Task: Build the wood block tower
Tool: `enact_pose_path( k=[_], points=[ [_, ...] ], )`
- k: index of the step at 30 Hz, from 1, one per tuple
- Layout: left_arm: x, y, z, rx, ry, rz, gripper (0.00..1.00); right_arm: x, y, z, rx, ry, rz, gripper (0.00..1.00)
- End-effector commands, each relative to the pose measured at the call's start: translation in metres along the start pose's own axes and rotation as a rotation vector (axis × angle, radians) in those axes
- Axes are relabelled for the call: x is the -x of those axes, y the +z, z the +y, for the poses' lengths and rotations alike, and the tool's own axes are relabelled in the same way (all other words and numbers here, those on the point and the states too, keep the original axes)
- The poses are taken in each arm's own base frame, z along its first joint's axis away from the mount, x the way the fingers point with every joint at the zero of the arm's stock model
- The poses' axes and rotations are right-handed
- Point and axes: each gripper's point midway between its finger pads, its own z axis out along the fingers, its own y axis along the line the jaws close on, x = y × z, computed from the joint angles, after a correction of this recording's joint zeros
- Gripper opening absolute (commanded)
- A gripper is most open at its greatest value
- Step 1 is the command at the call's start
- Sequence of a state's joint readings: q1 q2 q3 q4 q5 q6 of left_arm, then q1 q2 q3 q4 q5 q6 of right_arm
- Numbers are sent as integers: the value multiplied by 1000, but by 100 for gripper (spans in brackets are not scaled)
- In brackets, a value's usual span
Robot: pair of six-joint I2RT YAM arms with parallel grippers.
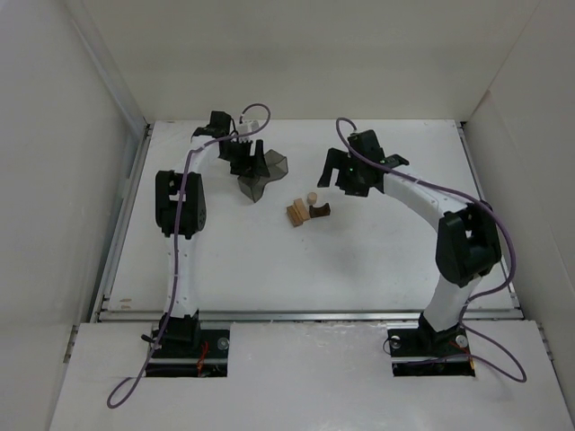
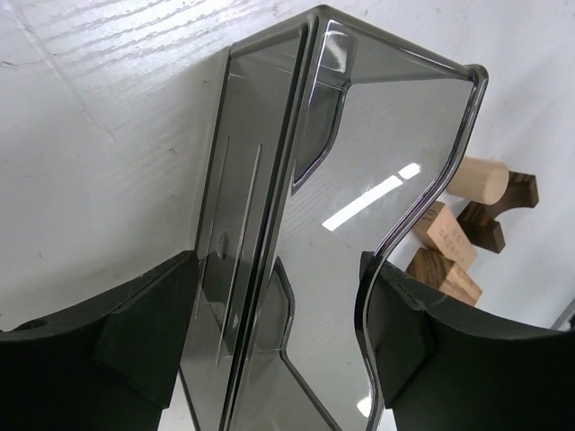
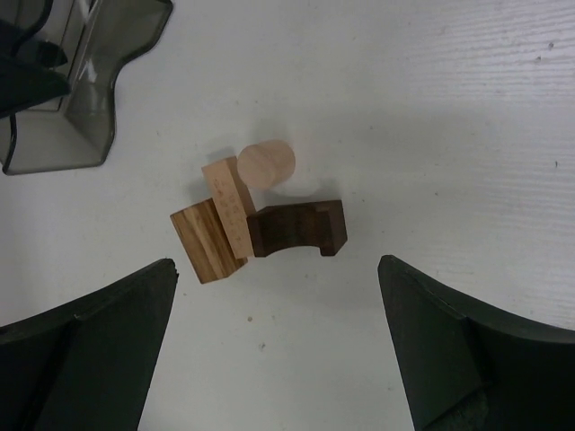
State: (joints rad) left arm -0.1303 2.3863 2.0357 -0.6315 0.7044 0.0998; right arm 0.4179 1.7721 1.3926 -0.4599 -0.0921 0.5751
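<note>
Four small blocks lie in a loose cluster on the white table: a light-tan rectangular block, a striped tan block, a pale cylinder and a dark brown arch block. None is stacked. The cluster sits mid-table. My right gripper is open and empty, hovering just short of the cluster. My left gripper is partly open around the dark translucent grey bin, which is tipped on its side left of the blocks.
The blocks also show past the bin's rim in the left wrist view. The bin's corner shows at top left of the right wrist view. White walls enclose the table on three sides.
</note>
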Motion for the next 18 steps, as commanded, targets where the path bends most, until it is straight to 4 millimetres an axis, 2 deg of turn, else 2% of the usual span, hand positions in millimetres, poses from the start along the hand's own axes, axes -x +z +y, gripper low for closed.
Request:
enact_pose_path(
  k=[1,2,4,6,7,9,11,12,13,14,16,17,18],
  points=[
    [-23,1,26,71,-133,49,67,20,-4,14,-25,24,-45,99],
    [-21,-3,44,151,-132,36,69,12,0,15,-31,17,-23,99],
    [-8,-13,51,214,-95,-2,70,16,-2,18,-24,16,-33,99],
    [0,-22,52,249,-61,-32,73,16,-1,27,2,-2,-41,99],
    [0,-22,52,249,-61,-32,75,14,4,25,0,-2,-38,99],
    [14,-28,50,283,-6,-62,77,8,13,21,-7,-12,-12,99],
    [27,-35,48,294,20,-87,79,17,16,29,11,-13,-23,99],
    [31,-39,50,316,36,-95,81,14,24,32,11,-31,-12,99],
    [34,-41,51,329,40,-103,81,13,26,28,-9,-42,0,99],
    [36,-41,48,338,47,-101,81,22,26,33,-9,-43,-15,99],
    [41,-46,53,374,76,-109,81,20,37,27,-43,-51,7,99],
    [45,-49,44,370,88,-115,81,21,39,25,-55,-51,8,99],
    [47,-52,45,381,105,-113,81,22,37,32,-43,-67,2,99]
  ],
)
